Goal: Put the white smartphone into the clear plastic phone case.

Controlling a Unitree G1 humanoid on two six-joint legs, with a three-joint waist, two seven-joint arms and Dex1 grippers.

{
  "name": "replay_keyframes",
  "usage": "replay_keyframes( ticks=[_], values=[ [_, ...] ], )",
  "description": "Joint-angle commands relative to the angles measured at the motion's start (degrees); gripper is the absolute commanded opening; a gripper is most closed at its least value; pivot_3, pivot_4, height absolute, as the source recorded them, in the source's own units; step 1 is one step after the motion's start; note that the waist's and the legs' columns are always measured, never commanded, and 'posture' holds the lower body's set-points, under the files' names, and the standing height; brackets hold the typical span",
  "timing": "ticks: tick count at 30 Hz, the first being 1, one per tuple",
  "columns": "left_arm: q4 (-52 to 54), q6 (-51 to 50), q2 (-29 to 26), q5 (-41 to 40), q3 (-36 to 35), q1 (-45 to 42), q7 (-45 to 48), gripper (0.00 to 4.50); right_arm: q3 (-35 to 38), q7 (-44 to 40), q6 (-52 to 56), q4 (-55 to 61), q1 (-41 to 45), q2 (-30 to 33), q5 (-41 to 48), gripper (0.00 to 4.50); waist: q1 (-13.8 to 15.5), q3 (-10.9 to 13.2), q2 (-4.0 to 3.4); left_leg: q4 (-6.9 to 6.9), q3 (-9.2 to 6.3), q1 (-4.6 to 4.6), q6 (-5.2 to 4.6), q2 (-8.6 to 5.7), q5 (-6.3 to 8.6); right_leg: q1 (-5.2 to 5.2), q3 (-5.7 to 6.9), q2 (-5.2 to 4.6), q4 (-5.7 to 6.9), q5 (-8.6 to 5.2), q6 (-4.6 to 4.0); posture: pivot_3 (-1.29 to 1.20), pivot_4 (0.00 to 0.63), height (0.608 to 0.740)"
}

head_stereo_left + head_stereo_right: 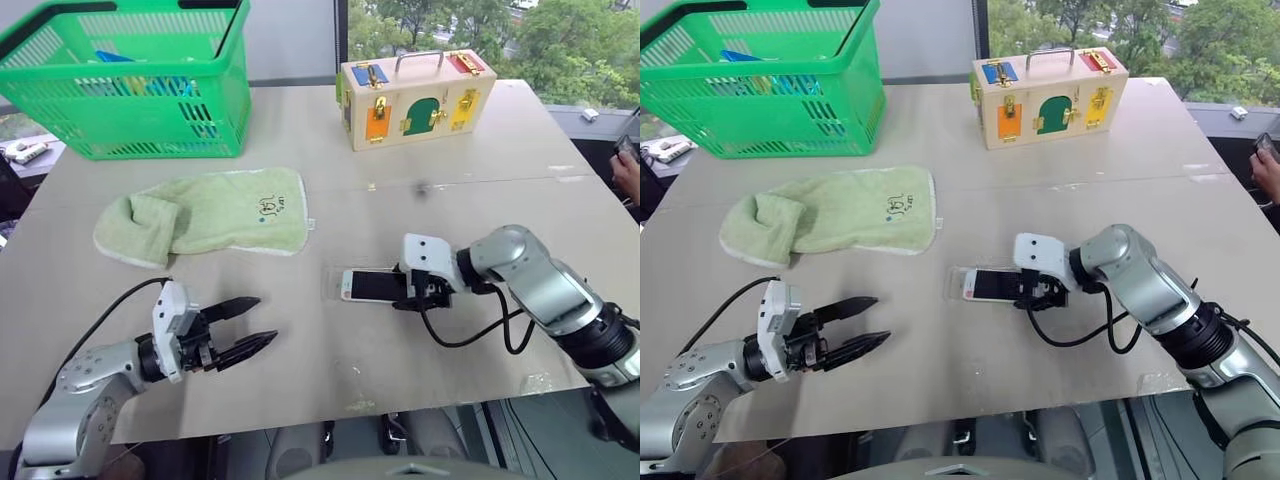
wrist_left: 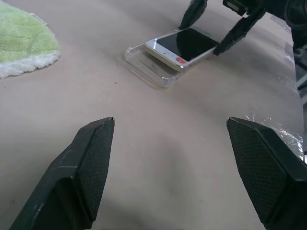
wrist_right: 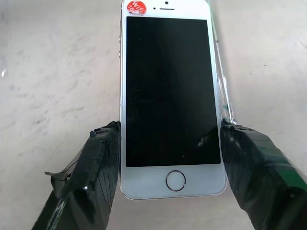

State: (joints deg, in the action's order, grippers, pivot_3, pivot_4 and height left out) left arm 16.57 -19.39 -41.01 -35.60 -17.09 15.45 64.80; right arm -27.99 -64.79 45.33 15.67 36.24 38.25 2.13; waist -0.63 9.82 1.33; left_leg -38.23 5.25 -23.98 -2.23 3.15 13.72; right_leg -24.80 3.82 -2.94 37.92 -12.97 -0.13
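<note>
One phone [image 1: 368,286], case [image 2: 146,63], towel [image 1: 215,213], basket [image 1: 130,85], box [image 1: 415,98]

The white smartphone [image 3: 168,96] lies screen up — black glass, white bezels, a red sticker at its top corner — clamped at its home-button end between my right fingers [image 3: 98,165]. Its far end rests tilted over the clear plastic phone case [image 2: 148,67] on the tabletop [image 1: 400,180].

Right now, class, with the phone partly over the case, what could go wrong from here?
1. The right gripper clamps the white smartphone with the black screen by its edges; it may slip.
2. The clear plastic phone case lies unheld on the table, so pushing could slide it away; the open left gripper is apart.
</note>
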Motion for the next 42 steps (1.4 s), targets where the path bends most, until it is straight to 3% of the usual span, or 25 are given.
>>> replay_keyframes(
  ticks=[1,15,16,17,18,24,27,33,35,42],
  values=[
    [1.5,1.0,-0.4,-0.1,-0.2,-0.3,0.4,3.85,0.9,0.8,0.3,-1.1,1.7,0.6,-0.3,2.76,0.0,0.0,0.00,0.00,0.00,0.00,0.00,0.00,0.00,0.00,0.00,0.00,0.00,0.00,0.00,0.00,0.150,0.740],
    [1.3,2.6,-0.1,0.0,-0.4,0.7,0.5,3.85,-0.6,1.2,-0.6,-3.0,3.1,0.2,-0.7,2.76,0.0,0.0,0.00,0.00,0.00,0.00,0.01,0.00,0.01,0.00,0.11,-0.06,-0.01,-0.03,0.05,0.00,0.150,0.740],
    [1.2,2.6,0.0,0.0,-0.4,0.6,0.5,3.85,-0.1,1.1,-0.3,-2.7,3.0,-0.1,-0.1,3.82,0.0,0.0,0.00,0.01,0.00,0.00,0.01,0.00,0.01,0.00,0.11,-0.06,-0.01,-0.03,0.05,0.00,0.150,0.740],
    [1.2,2.6,0.0,0.0,-0.4,0.6,0.5,3.85,0.1,1.1,0.0,-2.5,3.0,-0.2,0.3,4.00,0.0,0.0,-0.01,0.01,-0.01,0.00,0.01,0.00,0.01,0.00,0.12,-0.06,-0.01,-0.03,0.05,0.00,0.150,0.740],
    [1.2,2.7,0.0,0.0,-0.4,0.5,0.5,3.85,0.4,1.4,0.0,-2.3,2.9,-0.3,0.4,4.48,0.0,0.0,-0.04,0.01,-0.01,-0.01,0.02,0.00,0.01,0.00,0.12,-0.06,-0.01,-0.03,0.05,0.00,0.150,0.740],
    [0.7,3.4,0.0,0.0,-0.6,0.5,0.7,3.85,7.3,3.4,2.8,2.6,1.3,0.5,4.7,4.48,0.1,0.0,-0.04,0.00,-0.06,-0.43,-0.13,0.00,-0.08,-0.30,0.17,-0.07,-0.03,0.02,-0.02,0.00,0.150,0.740],
    [0.3,3.8,0.0,0.0,-0.6,0.5,0.9,3.85,11.4,5.4,5.0,4.5,-0.1,-1.0,8.0,3.76,0.1,0.0,-0.03,-0.05,-0.09,-0.79,-0.14,-0.02,-0.09,-0.56,0.21,-0.06,-0.01,0.11,-0.13,0.00,0.150,0.740],
    [-1.5,4.9,-0.5,0.5,-0.6,0.2,2.4,3.85,11.9,9.6,6.6,4.3,-0.8,-7.2,11.7,0.76,-0.2,0.0,-0.04,-0.03,-0.08,-0.76,-0.14,0.00,-0.09,-0.56,0.22,0.03,0.01,0.02,0.06,0.00,0.150,0.740],
    [-2.4,5.5,-0.6,0.8,-0.6,-0.2,3.1,3.85,9.7,11.6,5.5,1.9,-0.8,-9.9,10.8,0.02,-0.1,0.0,-0.04,-0.04,-0.09,-0.75,-0.15,0.00,-0.09,-0.56,0.23,0.05,0.05,0.01,0.07,0.00,0.150,0.740],
    [-0.1,3.6,-1.4,0.0,-0.7,-0.7,2.2,3.85,2.8,15.1,2.3,-4.1,-1.3,-13.0,7.0,0.02,-0.1,0.0,-0.03,-0.07,-0.06,-0.78,-0.15,-0.03,-0.10,-0.55,0.22,0.02,0.02,0.07,0.08,0.00,0.150,0.740]
  ],
)
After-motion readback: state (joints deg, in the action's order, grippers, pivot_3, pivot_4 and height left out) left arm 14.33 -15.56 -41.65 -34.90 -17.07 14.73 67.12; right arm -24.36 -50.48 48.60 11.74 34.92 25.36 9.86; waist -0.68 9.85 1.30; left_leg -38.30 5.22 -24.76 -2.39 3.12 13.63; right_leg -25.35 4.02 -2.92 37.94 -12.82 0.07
